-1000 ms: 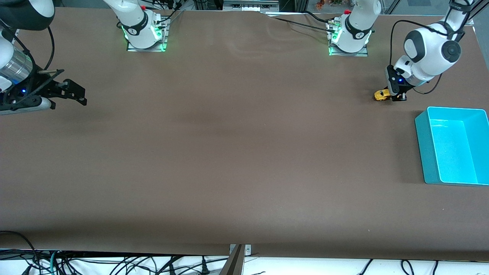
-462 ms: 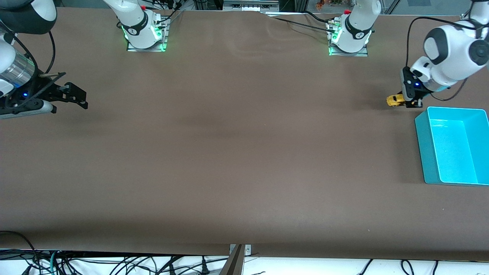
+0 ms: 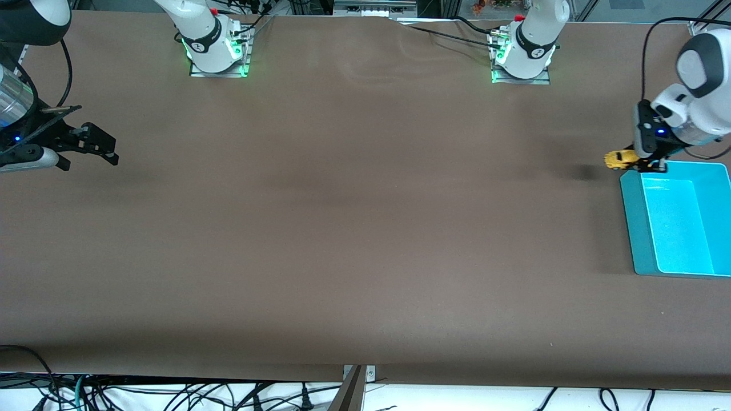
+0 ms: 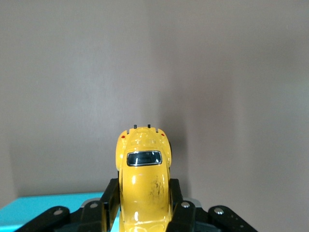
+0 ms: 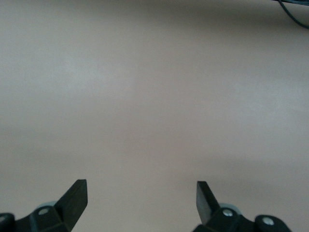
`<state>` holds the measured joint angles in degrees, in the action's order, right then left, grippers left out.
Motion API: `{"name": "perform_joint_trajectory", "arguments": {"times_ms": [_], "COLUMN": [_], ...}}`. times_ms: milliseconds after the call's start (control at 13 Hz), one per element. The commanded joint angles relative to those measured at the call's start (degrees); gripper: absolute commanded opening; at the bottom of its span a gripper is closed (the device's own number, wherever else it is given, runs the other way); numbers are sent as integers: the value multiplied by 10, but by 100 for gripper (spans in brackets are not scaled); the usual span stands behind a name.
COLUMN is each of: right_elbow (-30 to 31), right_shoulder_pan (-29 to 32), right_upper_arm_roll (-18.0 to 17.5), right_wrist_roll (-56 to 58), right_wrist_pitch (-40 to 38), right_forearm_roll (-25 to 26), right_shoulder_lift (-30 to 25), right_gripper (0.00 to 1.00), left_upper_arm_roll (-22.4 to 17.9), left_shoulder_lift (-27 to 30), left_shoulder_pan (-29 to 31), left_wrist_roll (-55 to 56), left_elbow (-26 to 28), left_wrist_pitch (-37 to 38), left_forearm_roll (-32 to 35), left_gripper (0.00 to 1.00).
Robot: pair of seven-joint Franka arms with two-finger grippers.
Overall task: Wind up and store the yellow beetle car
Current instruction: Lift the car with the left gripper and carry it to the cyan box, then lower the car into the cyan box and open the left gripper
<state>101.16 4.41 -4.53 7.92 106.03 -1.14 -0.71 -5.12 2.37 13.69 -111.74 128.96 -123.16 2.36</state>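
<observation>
My left gripper (image 3: 644, 162) is shut on the yellow beetle car (image 3: 618, 160) and holds it in the air at the edge of the teal bin (image 3: 628, 211), over the bin's rim that lies toward the robots. In the left wrist view the car (image 4: 144, 179) is clamped between the two black fingers (image 4: 110, 203), its rear window up, with a corner of the bin (image 4: 29, 208) below. My right gripper (image 3: 97, 145) is open and empty, waiting above the table at the right arm's end. In the right wrist view its gripper (image 5: 140, 198) shows bare table and a bit of black cable in the top right corner.
The teal bin is open-topped and holds nothing that I can see; it stands at the left arm's end of the brown table (image 3: 354, 217). Cables (image 3: 171, 394) hang off the table's edge nearest the front camera.
My left gripper has carried the car sideways from the bare table toward the left arm's end, up to the bin's rim. The right gripper has drifted slightly toward its own end.
</observation>
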Motion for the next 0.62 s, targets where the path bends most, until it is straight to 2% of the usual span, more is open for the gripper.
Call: {"name": "perform_joint_trajectory", "arguments": {"times_ms": [0,231,538], "right_elbow": [-6,-6,-7], "right_shoulder_pan": [-5,-13,-18], "right_upper_arm_roll": [4,7,7], "right_wrist_roll": [10,5,4], "right_wrist_pitch": [-5,-9,-13], "right_forearm_roll": [6,8,7], "right_shoulder_lift": [-8,-10,-10], "right_gripper": [100,100,100], "left_upper_arm_roll": [-42,-50,-50], "left_shoulder_lift": [-77,-142,-207], "left_shoulder_pan": [-2,5,22], "left_wrist_roll": [-72,-127,-132], "left_elbow": [-75,-142,-218], "left_wrist_pitch": [13,13,12], "left_forearm_roll": [11,4,4], "left_gripper": [6,6,6]}}
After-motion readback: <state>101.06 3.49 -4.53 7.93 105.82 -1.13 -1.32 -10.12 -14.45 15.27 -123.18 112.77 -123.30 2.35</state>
